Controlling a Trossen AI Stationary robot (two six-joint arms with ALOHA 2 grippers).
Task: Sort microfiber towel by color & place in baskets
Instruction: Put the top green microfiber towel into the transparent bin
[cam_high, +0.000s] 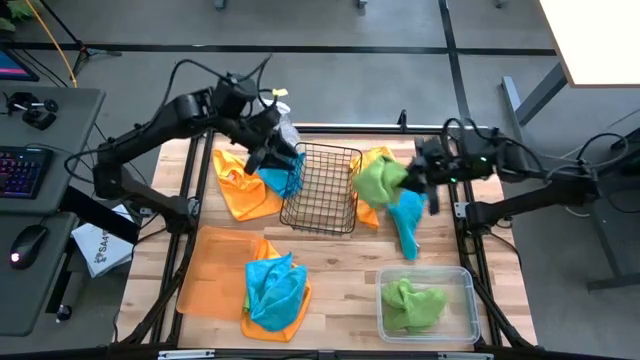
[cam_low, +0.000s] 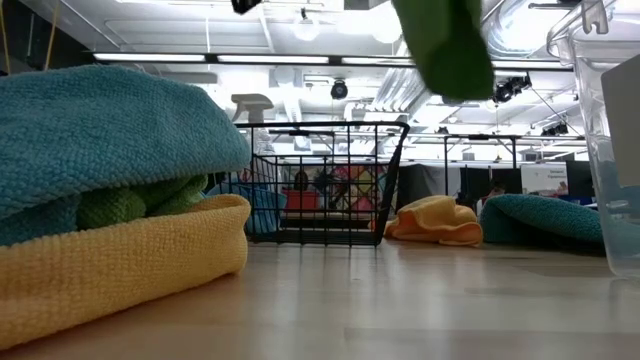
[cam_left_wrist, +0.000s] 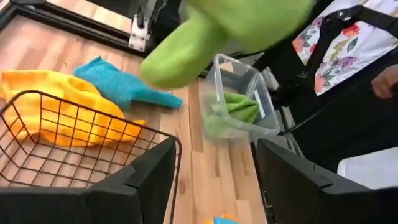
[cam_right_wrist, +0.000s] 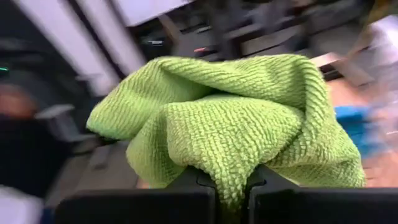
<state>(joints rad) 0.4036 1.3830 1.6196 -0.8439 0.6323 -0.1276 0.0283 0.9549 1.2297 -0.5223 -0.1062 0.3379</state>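
Observation:
My right gripper (cam_high: 412, 180) is shut on a lime green towel (cam_high: 380, 180) held in the air right of the black wire basket (cam_high: 325, 190). Under it on the table lie a yellow towel (cam_high: 372, 160) and a turquoise towel (cam_high: 406, 222). My left gripper (cam_high: 268, 145) hangs open at the basket's far left corner, above a turquoise towel (cam_high: 285, 178) and an orange towel (cam_high: 243, 190). The clear tub (cam_high: 465, 300) holds a green towel (cam_high: 412, 303). The flat orange tray (cam_high: 205, 275) lies beside a turquoise towel (cam_high: 275, 285). My right gripper pinches a bunched fold (cam_right_wrist: 231, 182) of the green towel between its two fingers (cam_right_wrist: 186, 194), reaching in from the table's right. The cloth bulges up and over the fingertips in several layers. The towel is lifted clear of the table and hangs slack (cam_low: 450, 45).
A clear spray bottle (cam_high: 286, 128) stands beside my left gripper at the table's far edge. In the low view a stack of turquoise, green and yellow towels (cam_low: 110, 200) fills the near left. Bare wood (cam_high: 340, 275) lies between tray and tub. A person in a floral garment (cam_left_wrist: 348, 37) stands beyond the table.

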